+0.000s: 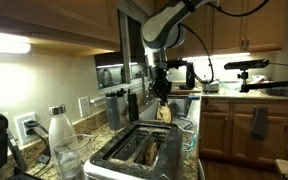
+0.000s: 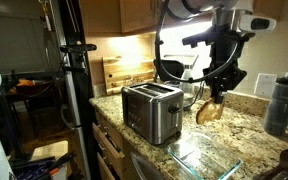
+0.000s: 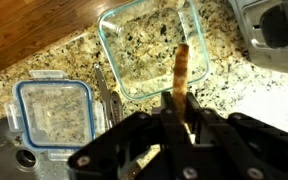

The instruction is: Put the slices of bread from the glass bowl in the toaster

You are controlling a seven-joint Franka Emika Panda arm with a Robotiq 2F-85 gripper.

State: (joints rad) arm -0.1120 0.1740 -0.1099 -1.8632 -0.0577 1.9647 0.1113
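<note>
Tan bread slice (image 2: pixel 210 110) aloft beside toaster (image 2: pixel 150 112)

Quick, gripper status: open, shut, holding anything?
Gripper: jaws closed on a bread slice, which hangs below them in the air.

Air above the slots (image 1: pixel 134 150) of the toaster (image 2: pixel 152 112) looks wide open up to the cabinets (image 2: pixel 134 12), so straight down is clear, though one slot seems to have something brown in it. Beside the toaster the claw (image 2: pixel 217 97), pinching a bread slice (image 2: pixel 209 111), fills the gap over the counter (image 2: pixel 239 135), with the low glass bowl (image 3: pixel 144 50) nearby. Tall stuff: a white-topped bottle (image 1: pixel 59 130) right by the toaster, a dark bottle (image 2: pixel 281 104) well off.
</note>
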